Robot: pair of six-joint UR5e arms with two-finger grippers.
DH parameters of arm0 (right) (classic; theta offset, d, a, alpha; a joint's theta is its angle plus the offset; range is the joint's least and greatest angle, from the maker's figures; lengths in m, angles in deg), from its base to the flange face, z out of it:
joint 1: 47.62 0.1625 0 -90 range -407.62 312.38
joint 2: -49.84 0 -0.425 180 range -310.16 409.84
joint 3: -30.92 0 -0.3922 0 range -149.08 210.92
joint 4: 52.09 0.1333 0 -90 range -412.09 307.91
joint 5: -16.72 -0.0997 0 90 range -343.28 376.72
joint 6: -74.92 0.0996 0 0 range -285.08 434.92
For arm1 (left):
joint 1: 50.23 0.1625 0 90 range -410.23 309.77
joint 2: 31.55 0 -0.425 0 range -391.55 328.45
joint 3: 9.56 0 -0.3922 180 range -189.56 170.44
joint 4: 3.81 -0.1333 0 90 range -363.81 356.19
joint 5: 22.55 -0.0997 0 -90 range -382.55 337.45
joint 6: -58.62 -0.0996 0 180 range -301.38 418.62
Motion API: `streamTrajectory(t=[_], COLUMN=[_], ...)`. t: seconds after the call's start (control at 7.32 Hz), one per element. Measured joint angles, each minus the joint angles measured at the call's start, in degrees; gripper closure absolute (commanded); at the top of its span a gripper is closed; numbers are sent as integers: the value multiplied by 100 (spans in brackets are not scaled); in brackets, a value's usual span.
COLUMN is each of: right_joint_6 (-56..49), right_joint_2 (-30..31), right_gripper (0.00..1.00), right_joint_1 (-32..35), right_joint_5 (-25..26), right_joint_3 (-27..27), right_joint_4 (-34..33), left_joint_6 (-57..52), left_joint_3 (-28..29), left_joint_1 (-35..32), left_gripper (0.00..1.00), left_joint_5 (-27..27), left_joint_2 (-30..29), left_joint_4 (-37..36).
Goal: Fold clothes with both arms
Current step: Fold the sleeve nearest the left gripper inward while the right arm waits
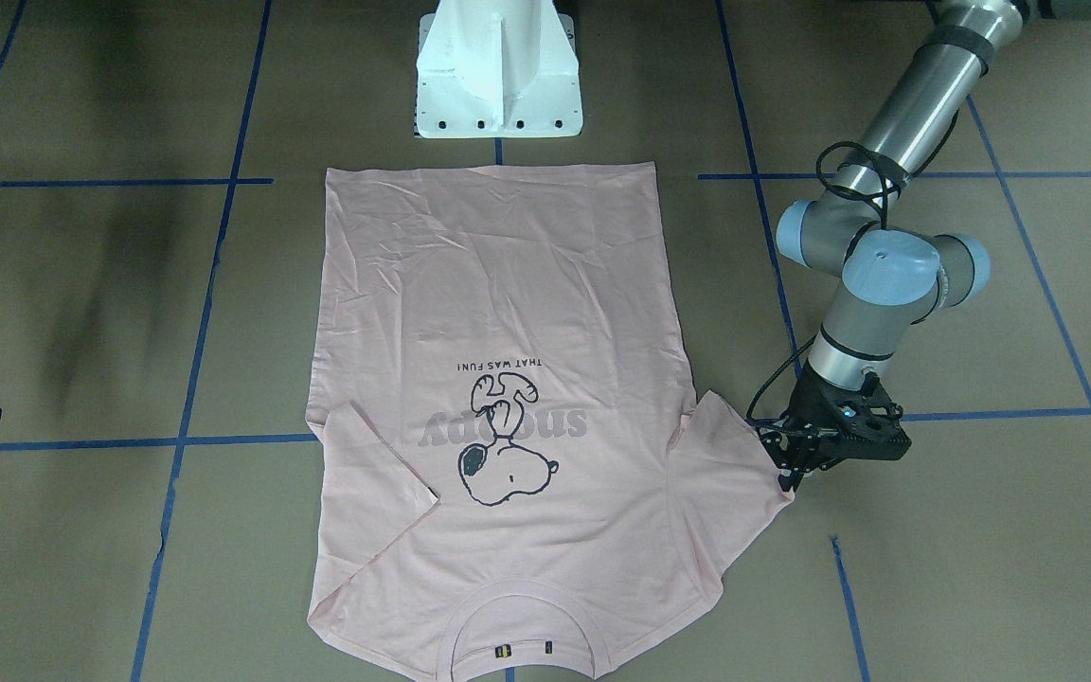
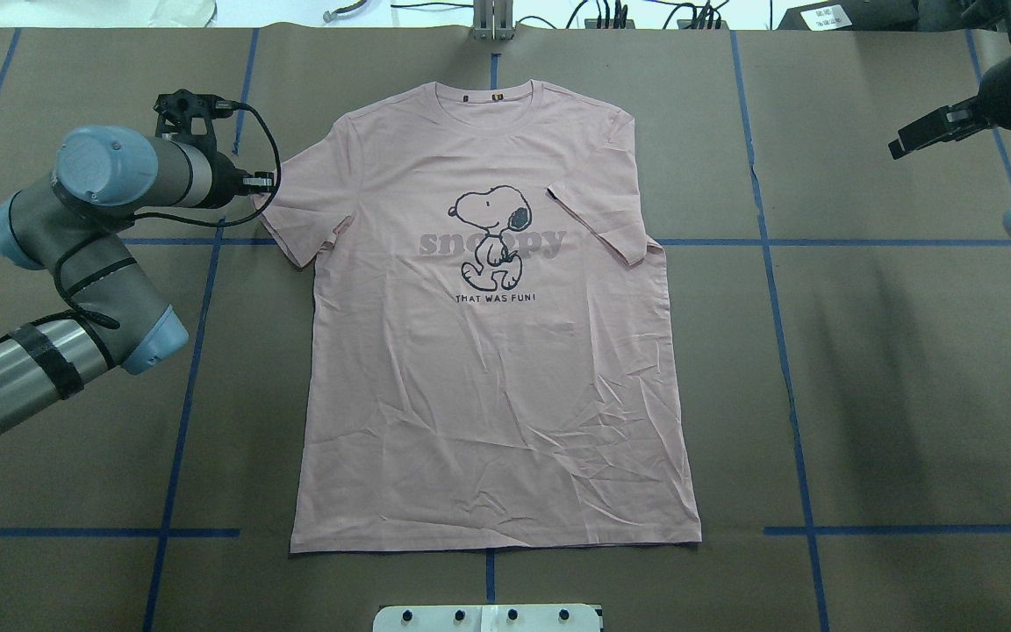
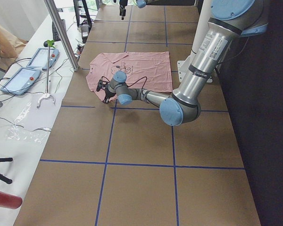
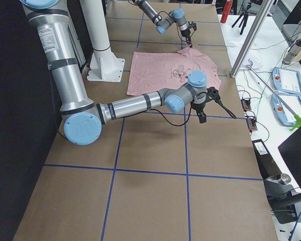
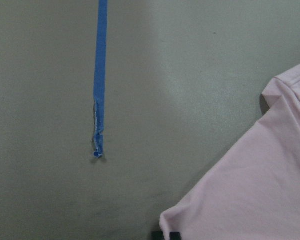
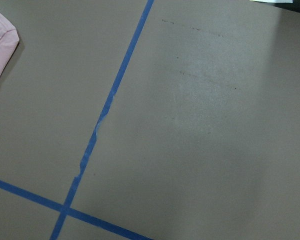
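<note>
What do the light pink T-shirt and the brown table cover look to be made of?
Pink T-shirt: thin matte knit, probably cotton jersey, judging by fine creases. Brown table cover: matte sheet, perhaps paper or board, with blue tape lines.

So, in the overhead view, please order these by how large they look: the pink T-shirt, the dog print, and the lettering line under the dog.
1. T-shirt, by far the largest.
2. dog print.
3. lettering line, about as wide as the dog but much thinner.
</note>
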Motion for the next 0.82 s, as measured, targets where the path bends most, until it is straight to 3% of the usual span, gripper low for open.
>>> streamTrajectory(t=[0.41, 0.82], right_joint_6=[19, 20], right_joint_2=[-13, -25], right_gripper=[0, 0], right_joint_1=[0, -5], right_joint_5=[8, 16], right_joint_3=[2, 1], right_joint_4=[0, 0], left_joint_6=[145, 1024], left_joint_3=[-823, -1116], left_joint_1=[23, 376], left_gripper=[100, 100], left_joint_5=[12, -21], left_joint_2=[-128, -960], left_joint_4=[-1092, -2738])
